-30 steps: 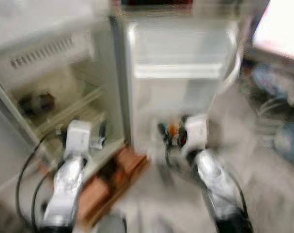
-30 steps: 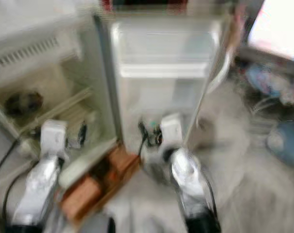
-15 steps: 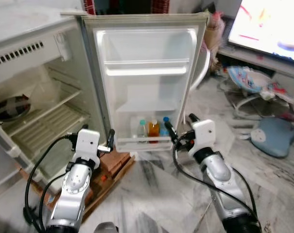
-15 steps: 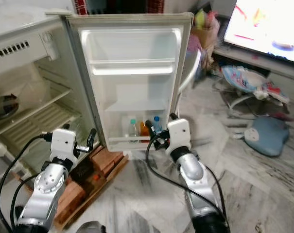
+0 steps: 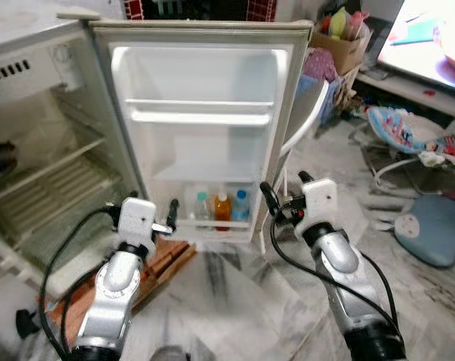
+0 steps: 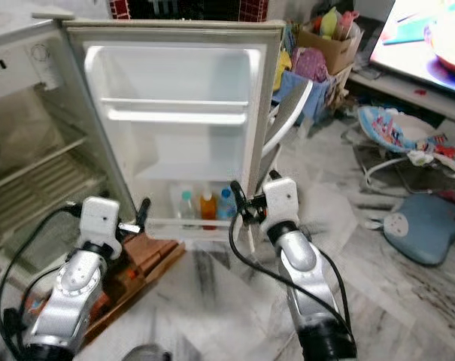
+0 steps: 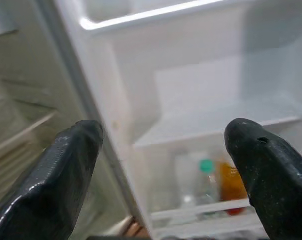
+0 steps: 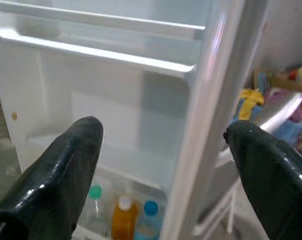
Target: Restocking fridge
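While the fridge (image 5: 39,150) stands wide open across the left of the frame, its door (image 5: 201,120) swings out at upper centre, and that's where the stock sits: three bottles in the bottom door rack, a clear one (image 5: 202,208), an orange one (image 5: 222,210) and a blue one (image 5: 240,207), side by side. Upper door shelves look bare, and the wire shelves in the cabinet at left carry little I can make out. Left end effector (image 5: 169,218) hovers low, just in front of the door's hinge side, fingers spread, carrying nothing. Right end effector (image 5: 276,197) hangs near the door's free edge, also spread and empty. So I'd judge restocking is barely begun: a few drinks in, plenty of shelf room left, and neither arm has anything to load right now.
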You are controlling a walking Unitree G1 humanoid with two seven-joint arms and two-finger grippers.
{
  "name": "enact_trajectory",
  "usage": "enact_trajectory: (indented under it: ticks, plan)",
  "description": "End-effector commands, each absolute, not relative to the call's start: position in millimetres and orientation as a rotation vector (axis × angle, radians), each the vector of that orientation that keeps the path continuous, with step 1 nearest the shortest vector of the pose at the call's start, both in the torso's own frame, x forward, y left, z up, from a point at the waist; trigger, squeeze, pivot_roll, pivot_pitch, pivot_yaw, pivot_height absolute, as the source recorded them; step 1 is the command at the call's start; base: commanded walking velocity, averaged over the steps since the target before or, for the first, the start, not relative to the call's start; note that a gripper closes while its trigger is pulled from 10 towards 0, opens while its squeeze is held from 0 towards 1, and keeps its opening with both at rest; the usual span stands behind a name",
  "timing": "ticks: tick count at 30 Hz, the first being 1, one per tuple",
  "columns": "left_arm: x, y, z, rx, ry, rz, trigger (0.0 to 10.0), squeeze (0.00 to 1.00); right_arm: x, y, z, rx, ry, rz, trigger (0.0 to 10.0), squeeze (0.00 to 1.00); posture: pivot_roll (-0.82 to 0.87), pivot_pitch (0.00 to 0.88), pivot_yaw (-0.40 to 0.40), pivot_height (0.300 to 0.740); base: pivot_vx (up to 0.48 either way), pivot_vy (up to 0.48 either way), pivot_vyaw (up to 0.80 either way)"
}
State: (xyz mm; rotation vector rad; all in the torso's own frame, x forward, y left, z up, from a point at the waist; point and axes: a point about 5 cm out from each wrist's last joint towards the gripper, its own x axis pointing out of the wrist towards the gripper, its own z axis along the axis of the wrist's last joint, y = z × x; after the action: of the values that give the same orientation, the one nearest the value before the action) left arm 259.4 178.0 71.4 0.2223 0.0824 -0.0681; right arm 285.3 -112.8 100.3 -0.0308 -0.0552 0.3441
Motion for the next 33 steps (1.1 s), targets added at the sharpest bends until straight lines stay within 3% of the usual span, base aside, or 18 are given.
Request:
enact_trajectory:
  ticks: [1,7,33]
  plan:
    - [263.2,172.9,76.5,0.236,0.068,-0.09,10.0,0.0,286.9,-119.2,103.5,-0.052,-0.071,0.33,10.0,0.0,0.11,0.001,-0.007,0.74,0.0,0.0,0.0]
    - [263.4,172.7,77.6,0.236,0.063,-0.077,10.0,0.0,292.0,-120.5,111.5,-0.081,-0.11,0.343,10.0,0.0,0.11,0.006,-0.015,0.74,0.263,-0.297,0.0]
    - [252.3,163.1,58.4,0.241,0.146,-0.067,10.0,0.0,287.0,-113.2,104.0,-0.122,-0.092,0.462,10.0,0.0,0.11,0.006,-0.03,0.74,0.167,-0.407,0.76]
